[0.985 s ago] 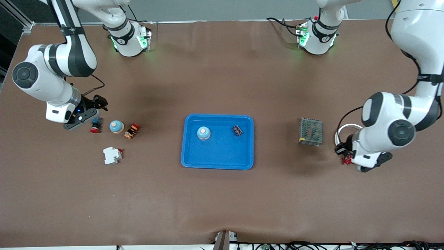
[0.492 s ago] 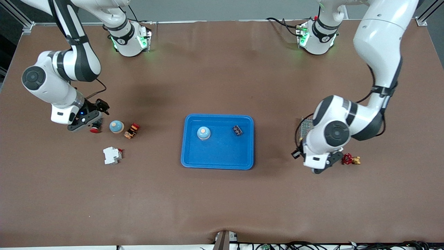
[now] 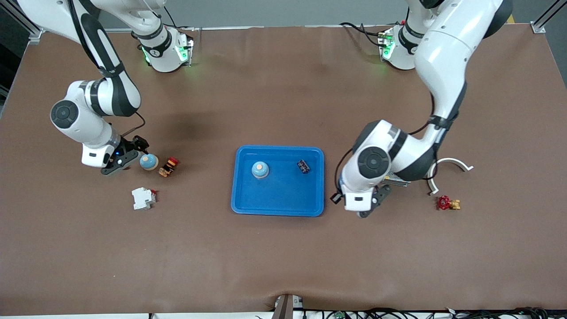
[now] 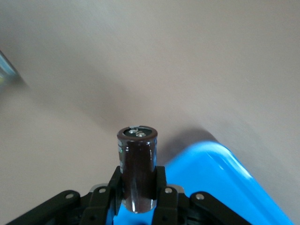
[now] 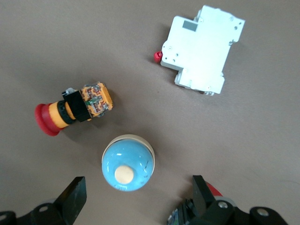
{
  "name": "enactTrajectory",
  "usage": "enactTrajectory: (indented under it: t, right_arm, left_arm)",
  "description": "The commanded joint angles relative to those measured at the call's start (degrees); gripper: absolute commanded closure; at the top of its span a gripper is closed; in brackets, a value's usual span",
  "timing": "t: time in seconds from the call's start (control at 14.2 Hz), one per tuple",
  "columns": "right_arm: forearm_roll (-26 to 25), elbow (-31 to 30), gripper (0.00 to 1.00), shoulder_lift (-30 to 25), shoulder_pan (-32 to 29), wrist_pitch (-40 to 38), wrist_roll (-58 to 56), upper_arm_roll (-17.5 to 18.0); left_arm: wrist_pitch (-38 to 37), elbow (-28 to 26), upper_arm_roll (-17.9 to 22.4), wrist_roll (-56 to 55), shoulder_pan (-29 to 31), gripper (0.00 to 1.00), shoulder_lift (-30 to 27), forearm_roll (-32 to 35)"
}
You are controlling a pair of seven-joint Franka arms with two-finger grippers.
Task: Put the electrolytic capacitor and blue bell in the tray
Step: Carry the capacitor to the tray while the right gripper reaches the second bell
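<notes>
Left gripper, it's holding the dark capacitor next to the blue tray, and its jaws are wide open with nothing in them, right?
Not quite. The left gripper is beside the blue tray, but it is shut on the capacitor, which stands upright between its fingers. The left wrist view shows this.

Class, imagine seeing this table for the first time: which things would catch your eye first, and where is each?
The bright-blue tray at the table's middle, with a blue bell already in it. The left gripper, shut on a dark capacitor, hangs beside the tray. The open right gripper hangs over a second blue bell.
</notes>
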Motion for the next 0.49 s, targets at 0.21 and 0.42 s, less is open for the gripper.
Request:
enactTrajectory:
  t: [0.21,0.42]
  right_arm:
    - [-0.6,-0.4,0.0,3.5,-0.3,4.2,-0.4,0.5]
    - [-0.6,-0.4,0.0,4.9,-0.3,5.1,-0.4,0.7]
  left_arm:
    - [10.4,2.8,0.7,-14.3,-5.7,1.0,4.9,-0.7]
    - [15.5,2.7,0.9,-18.8,-8.1,1.0,7.6,-0.6]
